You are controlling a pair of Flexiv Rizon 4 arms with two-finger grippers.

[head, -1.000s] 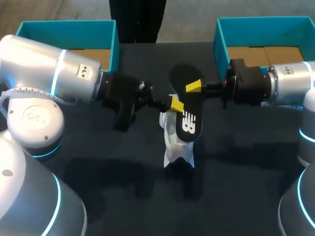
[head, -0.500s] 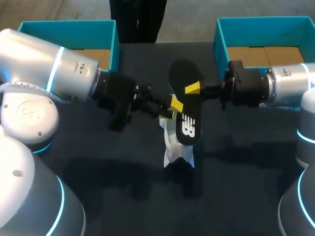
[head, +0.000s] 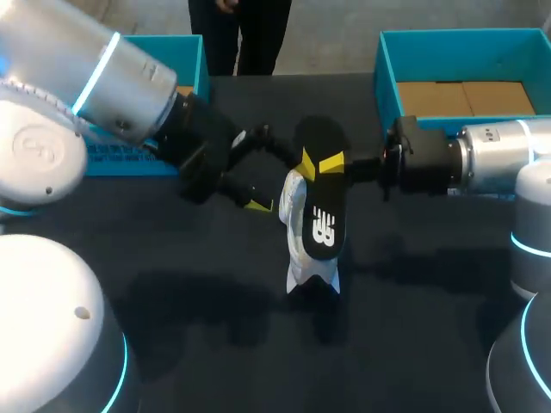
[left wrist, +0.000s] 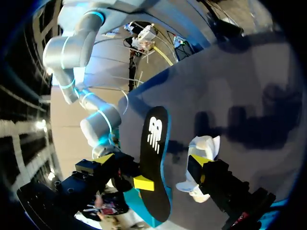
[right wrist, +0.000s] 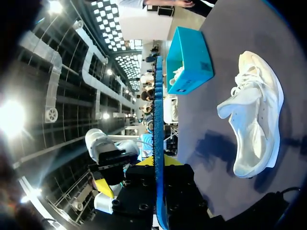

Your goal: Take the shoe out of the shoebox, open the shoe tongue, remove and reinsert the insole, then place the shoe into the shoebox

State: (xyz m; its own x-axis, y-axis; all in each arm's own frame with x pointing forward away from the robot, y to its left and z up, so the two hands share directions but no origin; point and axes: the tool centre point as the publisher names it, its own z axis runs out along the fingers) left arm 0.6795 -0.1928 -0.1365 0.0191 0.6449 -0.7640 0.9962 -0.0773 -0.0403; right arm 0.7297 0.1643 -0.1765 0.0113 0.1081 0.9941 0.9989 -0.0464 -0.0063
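The right arm is extended level, its tool (head: 334,163) clamped on the upright insole (head: 323,200), while the left tool (head: 282,183) is held wide apart beside the insole, perhaps touching it.

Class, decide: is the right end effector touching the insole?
Touching. The right wrist view shows the insole edge-on, clamped from both sides between the fingers of the right end effector.

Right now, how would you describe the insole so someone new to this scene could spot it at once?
Near the middle of the dark table lies a white shoe. Right by it, the right gripper holds the insole up off the table. It is a thin, flat, black piece shaped like a foot, with a white logo. That sets it apart from the bulky white shoe.
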